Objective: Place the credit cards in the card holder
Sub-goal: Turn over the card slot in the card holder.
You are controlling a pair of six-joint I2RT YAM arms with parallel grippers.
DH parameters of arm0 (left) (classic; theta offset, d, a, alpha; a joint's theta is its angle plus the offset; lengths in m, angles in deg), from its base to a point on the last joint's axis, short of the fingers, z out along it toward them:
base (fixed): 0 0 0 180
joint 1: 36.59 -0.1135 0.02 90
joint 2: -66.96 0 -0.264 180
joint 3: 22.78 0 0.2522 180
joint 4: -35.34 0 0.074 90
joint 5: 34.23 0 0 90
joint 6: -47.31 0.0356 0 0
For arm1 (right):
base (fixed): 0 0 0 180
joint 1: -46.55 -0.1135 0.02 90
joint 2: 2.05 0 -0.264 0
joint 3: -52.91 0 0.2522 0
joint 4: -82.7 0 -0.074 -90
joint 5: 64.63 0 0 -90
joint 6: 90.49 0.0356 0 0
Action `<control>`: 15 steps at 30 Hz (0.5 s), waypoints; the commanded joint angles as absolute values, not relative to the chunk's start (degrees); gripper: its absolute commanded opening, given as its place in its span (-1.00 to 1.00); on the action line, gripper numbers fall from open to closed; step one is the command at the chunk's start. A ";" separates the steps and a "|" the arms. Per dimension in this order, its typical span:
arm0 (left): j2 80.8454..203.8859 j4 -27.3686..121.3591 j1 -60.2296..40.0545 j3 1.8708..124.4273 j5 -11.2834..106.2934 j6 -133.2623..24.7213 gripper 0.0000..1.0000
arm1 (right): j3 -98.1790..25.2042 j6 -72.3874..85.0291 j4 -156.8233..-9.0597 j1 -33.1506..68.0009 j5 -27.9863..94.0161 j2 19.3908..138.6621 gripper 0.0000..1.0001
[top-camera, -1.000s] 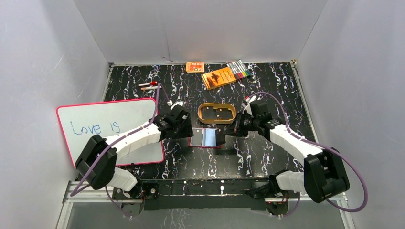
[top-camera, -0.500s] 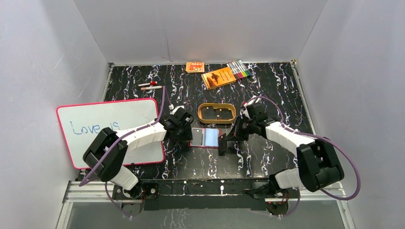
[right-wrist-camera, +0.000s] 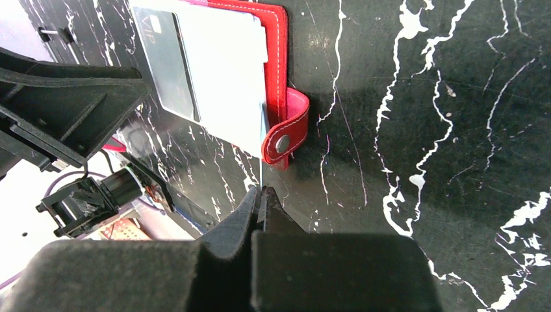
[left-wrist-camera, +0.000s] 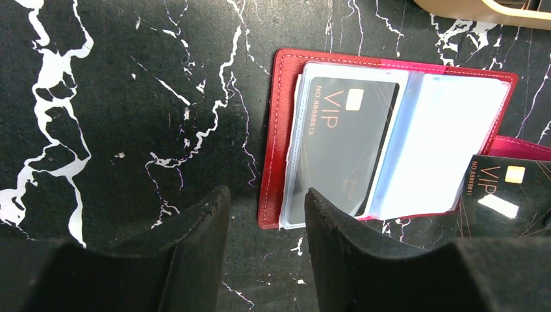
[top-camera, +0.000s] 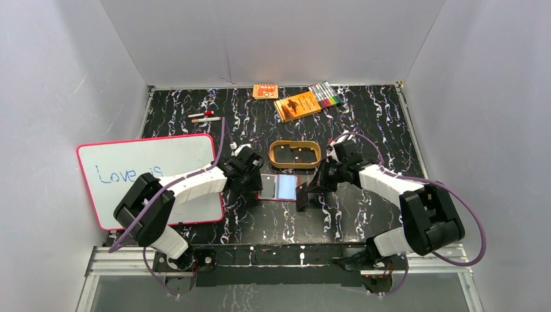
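The dark red card holder (top-camera: 267,186) lies open on the black marbled table, clear sleeves up. In the left wrist view it (left-wrist-camera: 276,136) holds one dark VIP credit card (left-wrist-camera: 344,140) in its left sleeve. My left gripper (left-wrist-camera: 265,198) is open and empty at the holder's near left corner (top-camera: 250,184). My right gripper (right-wrist-camera: 260,195) is shut on a second dark credit card (left-wrist-camera: 507,195), seen edge-on in its own view. It holds the card (top-camera: 303,195) tilted at the holder's right edge, by the snap tab (right-wrist-camera: 286,133).
A tan oval tray (top-camera: 294,143) sits just behind the holder. A pink-framed whiteboard (top-camera: 153,179) lies to the left. Orange packets (top-camera: 297,105) and markers (top-camera: 325,95) lie at the back, and small pens (top-camera: 203,117) at the back left.
My right gripper has lowered the held card at the holder's right edge. My left gripper has come down by the holder's left edge. Little moved in the last half second.
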State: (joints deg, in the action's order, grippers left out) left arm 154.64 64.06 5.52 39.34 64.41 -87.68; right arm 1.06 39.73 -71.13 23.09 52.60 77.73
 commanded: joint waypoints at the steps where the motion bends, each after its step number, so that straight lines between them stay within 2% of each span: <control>1: 154.32 64.17 5.69 38.69 64.69 -87.73 -0.13 | -0.24 39.31 -72.42 22.68 51.97 77.43 -1.00; 6: 152.52 64.52 5.68 38.68 65.77 -87.78 -0.13 | -0.54 38.61 -71.30 22.61 47.78 72.15 -1.00; 15: 153.00 64.40 5.64 38.49 65.35 -88.46 -0.13 | -2.05 36.56 -71.57 21.97 52.00 75.94 -1.00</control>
State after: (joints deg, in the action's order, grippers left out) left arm 154.62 64.06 5.52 39.34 64.50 -87.84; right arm 0.23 38.20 -71.00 22.48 49.91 74.52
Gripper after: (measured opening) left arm 0.436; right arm 0.011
